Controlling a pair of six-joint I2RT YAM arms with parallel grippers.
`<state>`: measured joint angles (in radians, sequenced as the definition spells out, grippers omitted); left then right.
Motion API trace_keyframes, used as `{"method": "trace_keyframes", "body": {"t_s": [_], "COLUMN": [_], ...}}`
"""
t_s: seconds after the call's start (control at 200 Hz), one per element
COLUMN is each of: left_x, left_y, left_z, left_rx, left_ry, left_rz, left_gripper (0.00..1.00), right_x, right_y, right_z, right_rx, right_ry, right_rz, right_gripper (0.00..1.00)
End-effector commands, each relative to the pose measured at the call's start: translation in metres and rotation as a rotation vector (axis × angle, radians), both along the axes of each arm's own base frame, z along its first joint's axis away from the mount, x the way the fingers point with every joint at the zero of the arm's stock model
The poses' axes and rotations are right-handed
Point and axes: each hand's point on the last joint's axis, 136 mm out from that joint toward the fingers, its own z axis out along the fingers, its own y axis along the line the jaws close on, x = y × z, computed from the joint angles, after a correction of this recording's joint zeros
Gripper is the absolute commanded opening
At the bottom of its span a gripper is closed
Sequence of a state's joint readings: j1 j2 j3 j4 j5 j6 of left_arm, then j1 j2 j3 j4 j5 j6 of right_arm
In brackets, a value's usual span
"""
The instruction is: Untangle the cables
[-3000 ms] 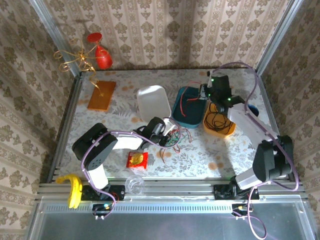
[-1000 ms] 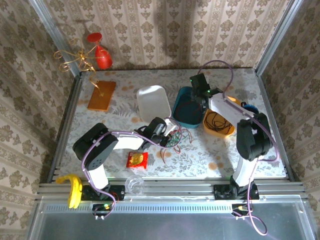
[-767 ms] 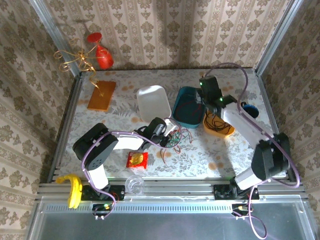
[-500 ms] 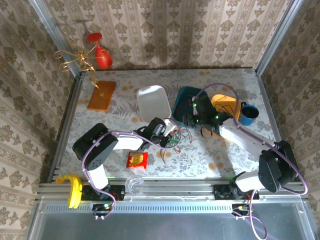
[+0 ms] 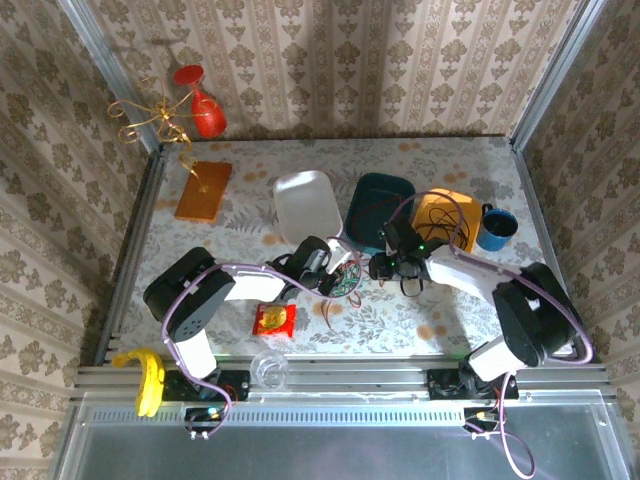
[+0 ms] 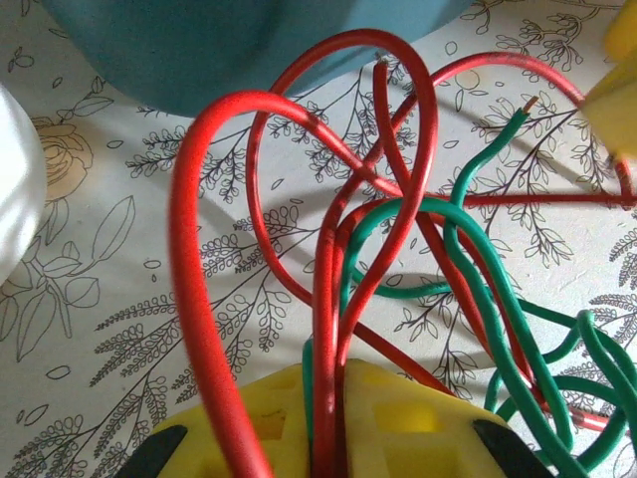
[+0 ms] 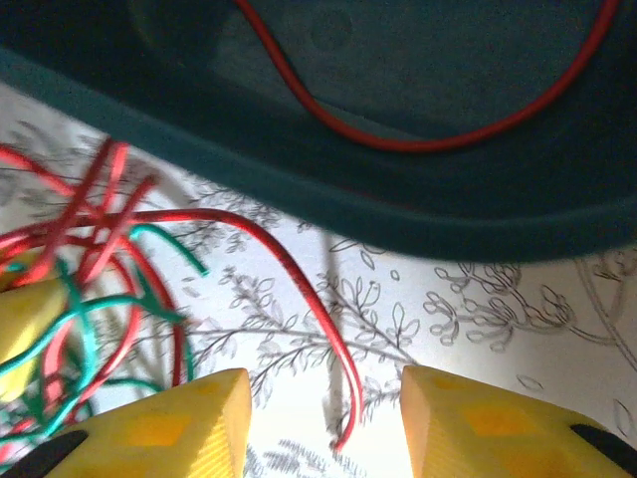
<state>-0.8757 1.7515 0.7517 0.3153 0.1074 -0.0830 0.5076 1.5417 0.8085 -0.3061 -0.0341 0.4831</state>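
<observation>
One tangle mattered: on the worktop, just nearer than the tray, red and green cables ran into the left gripper, clamped tight; the right gripper, jaws apart, sat just right of them, straddling a loose red end.

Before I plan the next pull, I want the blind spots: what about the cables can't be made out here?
Left wrist view: where the red cable and green cable run past the left gripper; its fingers and the bottom edge hide that.
Top view: the crossings in the tangle; too small, partly under that gripper.
Right wrist view: ends of the second red cable in the teal tray; cut by the top edge.
</observation>
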Motion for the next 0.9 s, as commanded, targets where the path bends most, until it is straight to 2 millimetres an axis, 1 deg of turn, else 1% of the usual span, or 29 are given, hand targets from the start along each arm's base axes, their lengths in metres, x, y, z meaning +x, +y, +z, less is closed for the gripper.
{"method": "trace_keyframes", "body": {"t_s": [0.0,0.03,0.05,0.14,0.195,0.215,0.265,0.325,0.375,0.445,0.46,0.48,0.53,0.66,0.805,0.895], "left_x": [-0.012,-0.011,-0.012,-0.011,-0.010,-0.010,-0.010,-0.009,-0.009,-0.008,-0.008,-0.008,-0.008,-0.009,-0.009,-0.009], "left_y": [0.010,0.010,0.009,0.010,0.011,0.012,0.013,0.014,0.014,0.016,0.016,0.017,0.016,0.016,0.016,0.016], "left_z": [-0.011,-0.010,-0.009,-0.009,-0.009,-0.009,-0.010,-0.011,-0.011,-0.013,-0.014,-0.015,-0.016,-0.020,-0.023,-0.023], "left_rx": [0.054,0.053,0.053,0.054,0.059,0.061,0.061,0.062,0.063,0.067,0.067,0.069,0.069,0.071,0.075,0.073], "left_ry": [0.025,0.025,0.025,0.021,0.018,0.019,0.021,0.024,0.024,0.027,0.028,0.030,0.032,0.044,0.052,0.057], "left_rz": [-0.027,-0.026,-0.027,-0.021,-0.015,-0.013,-0.007,-0.004,-0.001,0.003,0.003,0.003,0.003,-0.003,-0.003,-0.002], "left_gripper": [0.14,0.14,0.15,0.16,0.17,0.19,0.25,0.31,0.33,0.34,0.33,0.33,0.33,0.31,0.30,0.29], "right_x": [0.010,0.012,0.013,0.015,0.014,0.014,0.011,0.007,0.005,0.003,0.003,0.004,0.005,0.013,0.023,0.024], "right_y": [0.001,0.002,0.003,0.007,0.008,0.009,0.010,0.013,0.014,0.010,0.009,0.007,0.001,-0.023,-0.060,-0.078], "right_z": [-0.016,-0.019,-0.020,-0.022,-0.019,-0.016,-0.008,0.005,0.021,0.049,0.052,0.067,0.089,0.148,0.213,0.250], "right_rx": [-0.009,-0.013,-0.012,-0.004,0.000,0.002,0.009,0.024,0.021,0.000,-0.006,0.010,0.016,-0.009,-0.085,-0.083], "right_ry": [0.009,0.012,0.014,0.025,0.017,0.011,-0.003,-0.031,-0.075,-0.149,-0.153,-0.192,-0.253,-0.435,-0.622,-0.718], "right_rz": [-0.039,-0.040,-0.040,-0.041,-0.036,-0.034,-0.023,0.000,0.021,0.028,0.025,0.016,-0.010,-0.103,-0.245,-0.314], "right_gripper": [0.44,0.42,0.39,0.14,0.02,0.00,0.00,0.00,0.00,0.00,0.00,0.00,0.00,0.00,0.00,0.00]}}
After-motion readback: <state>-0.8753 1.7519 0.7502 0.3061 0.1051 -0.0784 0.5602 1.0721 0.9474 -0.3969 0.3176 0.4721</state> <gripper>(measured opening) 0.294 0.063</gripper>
